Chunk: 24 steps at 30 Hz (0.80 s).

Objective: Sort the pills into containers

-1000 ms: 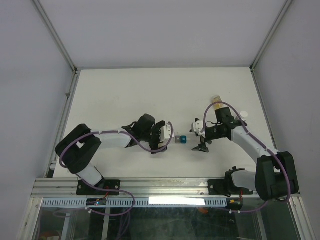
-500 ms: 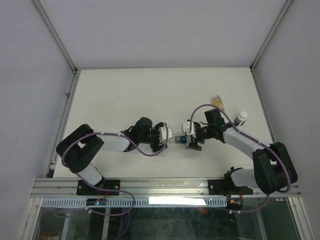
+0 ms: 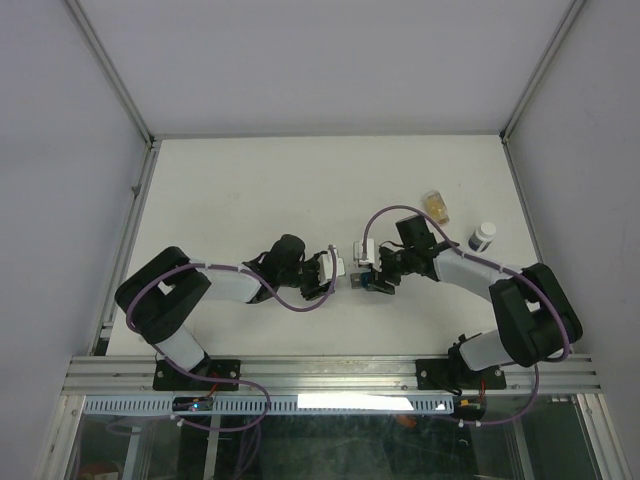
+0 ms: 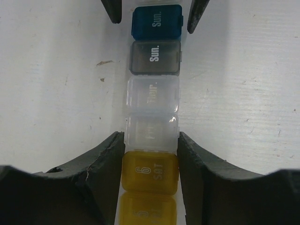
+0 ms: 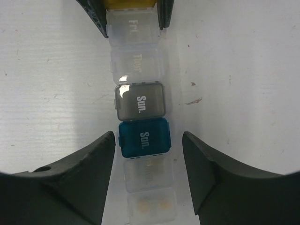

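Note:
The containers form one joined row on the white table: yellow (image 4: 150,171), clear (image 4: 151,131), clear (image 4: 153,93), grey (image 4: 155,57), then teal (image 4: 157,22). My left gripper (image 4: 151,140) is shut on the row, its pads pressing the sides of the yellow box and the clear box beside it. My right gripper (image 5: 148,138) is open and straddles the teal container (image 5: 143,137), with a gap on each side. Beyond the teal box lie two more clear ones, and the last (image 5: 152,206) shows two pale orange pills. From above, the grippers (image 3: 335,268) (image 3: 372,270) face each other.
A white bottle with a dark cap (image 3: 482,236) stands to the right of the right arm. A small clear jar with yellowish contents (image 3: 434,205) lies behind it. Metal frame rails (image 3: 130,190) border the table.
The left gripper closed on the yellow end of the row. The right arm swung left from near the jar to the teal end, and its jaws narrowed.

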Available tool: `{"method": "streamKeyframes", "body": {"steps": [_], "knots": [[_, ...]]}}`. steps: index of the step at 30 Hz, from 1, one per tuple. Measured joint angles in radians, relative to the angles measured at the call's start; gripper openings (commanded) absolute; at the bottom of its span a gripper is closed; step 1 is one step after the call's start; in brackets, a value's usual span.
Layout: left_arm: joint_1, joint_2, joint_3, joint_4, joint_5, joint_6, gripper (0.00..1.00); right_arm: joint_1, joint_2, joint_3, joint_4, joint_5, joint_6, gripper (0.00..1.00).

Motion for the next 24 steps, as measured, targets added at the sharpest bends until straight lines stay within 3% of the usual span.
{"method": "streamKeyframes", "body": {"steps": [6,9,13,24], "knots": [[0.0,0.01,0.0,0.016,0.012,0.0,0.45,0.021,0.024,0.002,0.005,0.018,-0.002,0.49],[0.0,0.011,0.0,0.017,0.019,0.0,0.44,0.026,0.031,0.002,0.007,0.031,-0.008,0.37],[0.0,0.011,0.0,0.017,0.02,0.0,0.37,0.027,0.031,0.007,0.0,0.032,-0.011,0.25],[0.0,0.011,0.015,0.004,0.029,0.008,0.33,-0.029,0.06,0.129,-0.189,-0.068,-0.01,0.18]]}}
